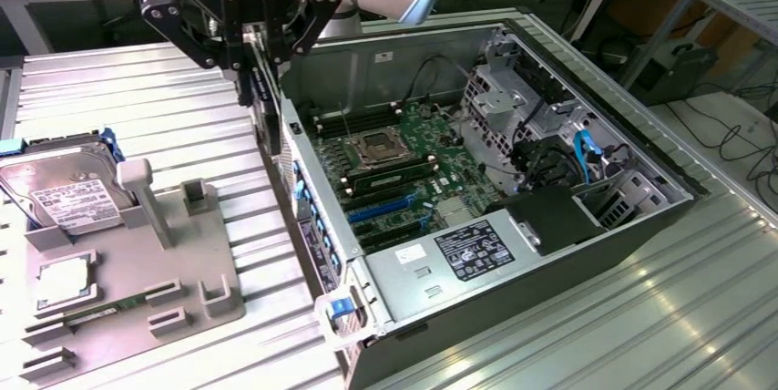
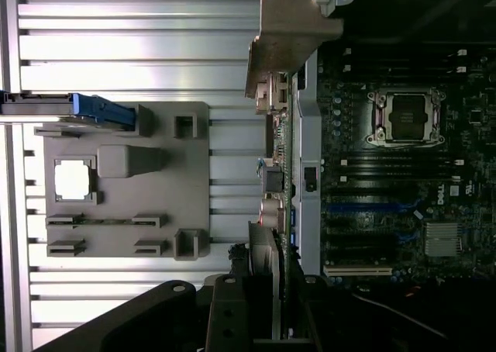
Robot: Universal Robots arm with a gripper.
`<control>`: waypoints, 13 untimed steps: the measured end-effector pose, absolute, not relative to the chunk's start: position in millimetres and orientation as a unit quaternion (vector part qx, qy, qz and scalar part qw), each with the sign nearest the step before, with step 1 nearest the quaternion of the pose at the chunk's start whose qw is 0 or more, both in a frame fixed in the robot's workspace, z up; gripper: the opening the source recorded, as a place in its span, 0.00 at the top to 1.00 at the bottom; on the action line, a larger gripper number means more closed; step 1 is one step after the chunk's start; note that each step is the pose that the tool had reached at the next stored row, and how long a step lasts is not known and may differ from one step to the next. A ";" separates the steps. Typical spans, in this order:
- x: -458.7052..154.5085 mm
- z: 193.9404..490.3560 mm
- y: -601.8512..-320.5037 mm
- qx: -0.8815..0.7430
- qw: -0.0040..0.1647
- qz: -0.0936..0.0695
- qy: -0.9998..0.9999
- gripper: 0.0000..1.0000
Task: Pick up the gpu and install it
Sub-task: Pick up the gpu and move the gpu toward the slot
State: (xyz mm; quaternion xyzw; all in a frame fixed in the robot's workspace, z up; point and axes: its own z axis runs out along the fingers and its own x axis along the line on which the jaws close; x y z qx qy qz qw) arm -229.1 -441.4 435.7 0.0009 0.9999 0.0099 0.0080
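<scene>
- Above the case's [image 1: 535, 303] rear wall, on the side facing the tray [image 1: 134, 294], we see the gripper [image 1: 261, 76] clamped on the gpu [image 1: 270, 130].
- We see the gpu hanging edge-on and nearly upright from the fingers [image 1: 248, 89], its lower end level with the case's rim.
- From the wrist view, we see the gpu [image 2: 273, 177] running just outside the case's rear wall [image 2: 308, 135], with its pale bracket [image 2: 291, 34] at the end far from the gripper [image 2: 271, 313].
- Inside the case, we see the motherboard [image 1: 407, 176] lying flat, with its blue slots [image 1: 383, 210] uncovered.
- Beside the case, on the slatted table [image 1: 158, 89], we see the tray holding a hard drive [image 1: 61, 191] on edge and a square CPU chip [image 1: 64, 282].
- We cannot tell whether the gpu's lower edge touches the case's rear wall or hangs just clear of it.
</scene>
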 end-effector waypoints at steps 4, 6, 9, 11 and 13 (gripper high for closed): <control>-225.8 435.7 -441.4 0.001 0.008 0.010 1.000 0.72; -224.2 435.6 -441.4 0.001 0.008 0.010 1.000 0.72; -221.8 435.6 -441.4 0.001 0.008 0.010 1.000 0.72; -219.4 435.6 -441.2 0.001 0.008 0.010 1.000 0.72; -217.7 435.6 -441.2 0.001 0.008 0.010 1.000 0.72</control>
